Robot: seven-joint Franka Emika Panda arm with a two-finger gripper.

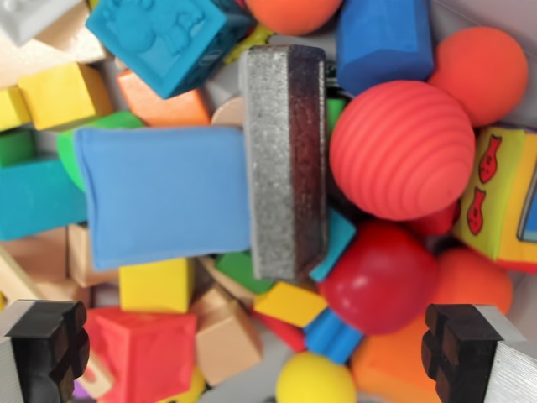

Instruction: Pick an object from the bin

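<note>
I am looking straight down into the bin, and it is packed with toys. My gripper (pixel 260 353) has its two black fingers (pixel 46 344) far apart at the bottom corners, with nothing between them yet. Right under the middle sits a gray block (pixel 283 159) standing on its edge, touching a soft blue pad (pixel 164 197) on the wrist view's left and a ridged red ball (pixel 403 149) on the right. A shiny red ball (pixel 382 277) lies just below. I think the gray block is the easy pick (it is tall and thin). But round balls roll, so a finger could bump one and push things away, or pinch the pad too.
</note>
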